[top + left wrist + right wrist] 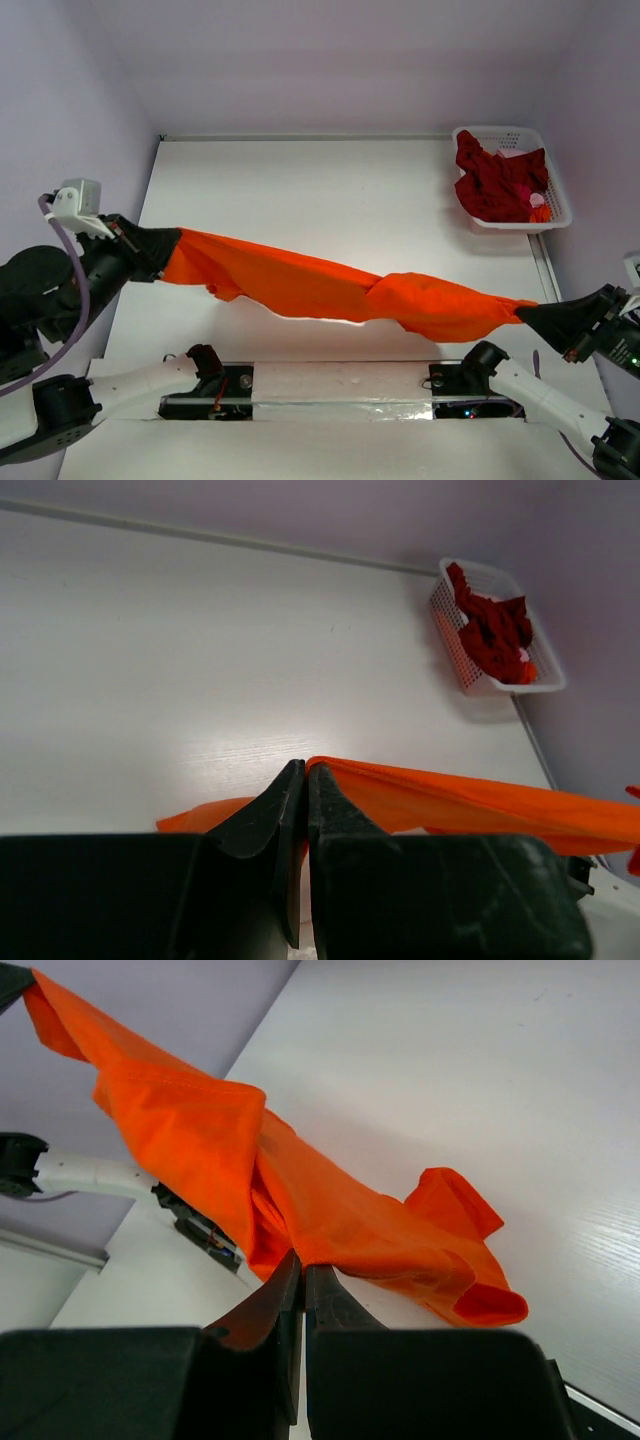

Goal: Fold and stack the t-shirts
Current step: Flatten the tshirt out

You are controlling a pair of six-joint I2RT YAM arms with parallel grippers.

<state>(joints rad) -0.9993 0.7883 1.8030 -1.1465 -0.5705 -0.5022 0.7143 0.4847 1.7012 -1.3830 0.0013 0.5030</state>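
Note:
A bright orange t-shirt (330,285) hangs stretched above the table between both arms, twisted and bunched near its right half. My left gripper (160,255) is shut on its left end, and the cloth (450,795) runs off to the right from the pinched jaws (303,765). At the far right my right gripper (525,312) is shut on the other end; the orange cloth (330,1210) sags away from its tips (302,1258). Dark crimson t-shirts (497,182) lie crumpled in the basket at the back right.
A white lattice basket (556,190) stands at the table's back right corner, also seen from the left wrist (452,645). Walls close in the table on the left, back and right. Both arm bases (330,385) sit along the near edge.

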